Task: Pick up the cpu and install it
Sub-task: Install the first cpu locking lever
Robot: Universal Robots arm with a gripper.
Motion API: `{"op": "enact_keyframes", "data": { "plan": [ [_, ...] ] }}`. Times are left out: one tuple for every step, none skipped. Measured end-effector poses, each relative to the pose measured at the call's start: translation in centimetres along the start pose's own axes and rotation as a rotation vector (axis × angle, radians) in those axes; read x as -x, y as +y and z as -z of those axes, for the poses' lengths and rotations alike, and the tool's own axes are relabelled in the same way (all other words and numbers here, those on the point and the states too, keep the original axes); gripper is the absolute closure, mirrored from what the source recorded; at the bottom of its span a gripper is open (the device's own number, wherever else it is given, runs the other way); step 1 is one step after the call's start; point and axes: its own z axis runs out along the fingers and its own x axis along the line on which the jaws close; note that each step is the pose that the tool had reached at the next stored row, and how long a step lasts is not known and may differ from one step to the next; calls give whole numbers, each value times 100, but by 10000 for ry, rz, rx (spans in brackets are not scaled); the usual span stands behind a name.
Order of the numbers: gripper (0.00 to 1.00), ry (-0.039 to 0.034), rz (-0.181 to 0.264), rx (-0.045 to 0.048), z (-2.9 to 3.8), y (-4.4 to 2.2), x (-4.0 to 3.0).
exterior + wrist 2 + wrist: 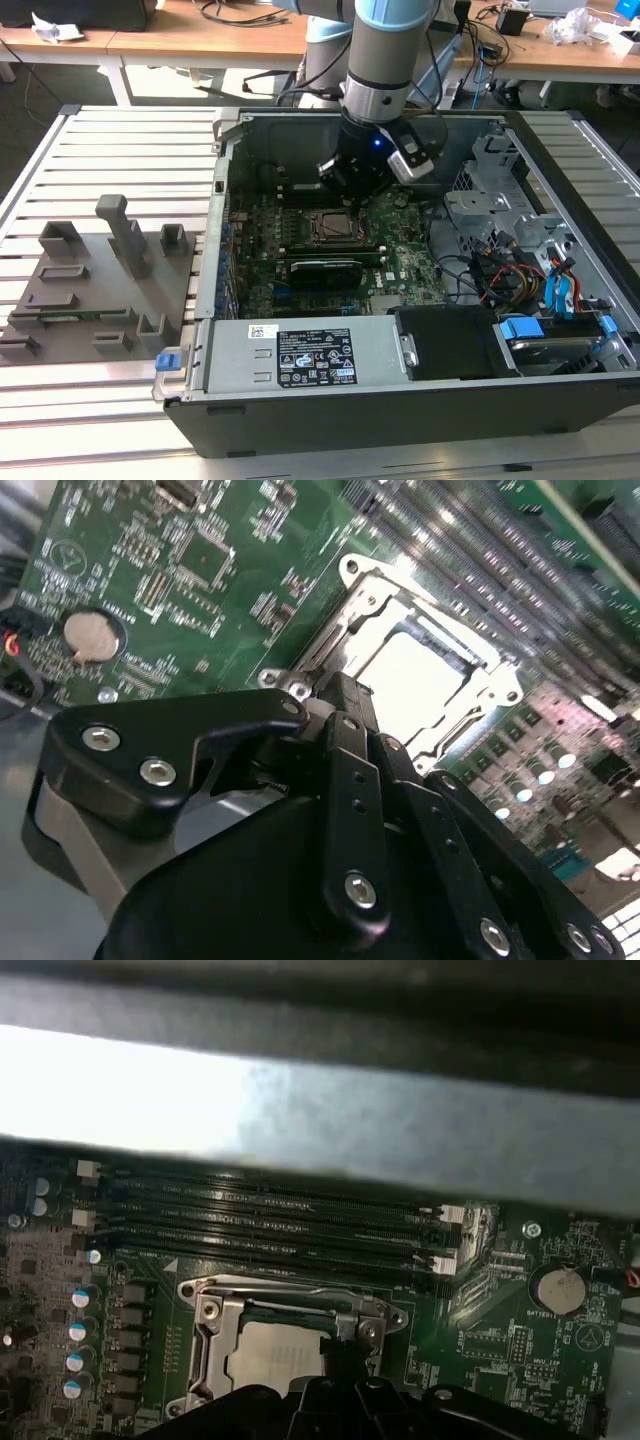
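- I see the gripper [335, 695] low inside the case [300, 400], just over the socket [420, 670].
- Can't tell if its fingers are spread or pinched.
- Cpu [275, 1352] sits in the socket.

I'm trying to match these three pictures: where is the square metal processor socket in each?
Exterior view: socket mid-motherboard, just under the gripper in the picture.
Second wrist view: socket just beyond the gripper, beside the memory slots.
First wrist view: socket between gripper and memory slots.
Shared landmark: the memory slots alongside it.
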Motion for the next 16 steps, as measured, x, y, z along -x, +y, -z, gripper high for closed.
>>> {"op": "enact_keyframes", "data": {
  "plan": [
    [89,8,-3,-70,0,-8,-1],
    [89,15,-6,-129,-1,-16,-3],
    [89,23,-6,-193,-1,-26,-3],
    [89,26,-6,-223,-1,-33,-3],
    [89,30,-7,-249,-2,-48,-5],
    [89,28,-7,-250,-2,-54,-6],
    [89,28,-7,-250,-2,-59,-7],
    [89,30,-9,-252,5,-65,-8],
    [89,29,-9,-250,9,-67,-9],
    [89,29,-9,-250,15,-68,-9],
    [89,29,-8,-249,25,-69,-9],
    [89,29,-8,-250,41,-71,-10],
    [89,29,-8,-250,50,-71,-10],
    [89,29,-8,-250,61,-72,-10],
    [89,28,-8,-249,78,-73,-11],
    [89,29,-8,-250,93,-74,-11]
  ]
}}
